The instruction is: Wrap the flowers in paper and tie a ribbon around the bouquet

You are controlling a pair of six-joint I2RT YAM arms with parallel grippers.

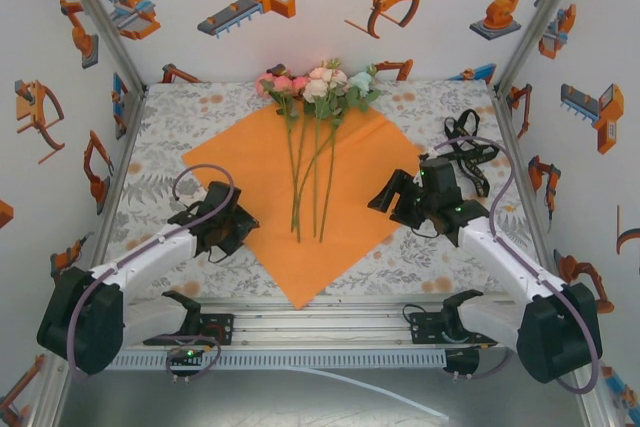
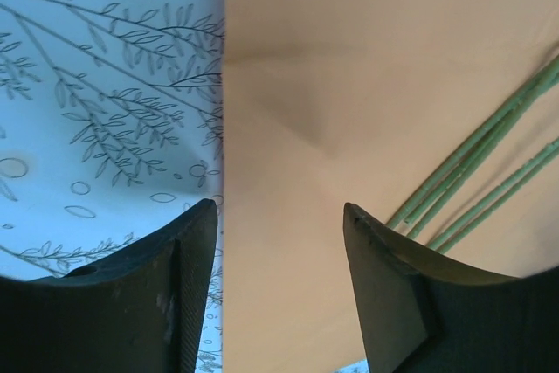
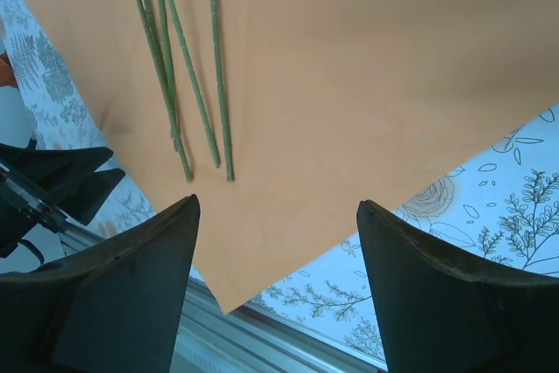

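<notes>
The flowers (image 1: 318, 117) lie loose down the middle of the paper (image 1: 240, 172), flat on the counter (image 1: 170, 147), with the ribbon (image 1: 467, 152) well apart at the right. The left hand (image 2: 279, 216) and right hand (image 3: 278, 207) both gape wide and empty at the sheet's edges; lifting a corner could drag the thin sheet or roll the stems askew. I can read no brand or writing.

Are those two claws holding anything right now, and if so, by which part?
Nothing is held. The left gripper and the right gripper are both open over the paper; the flowers lie loose on it.
</notes>
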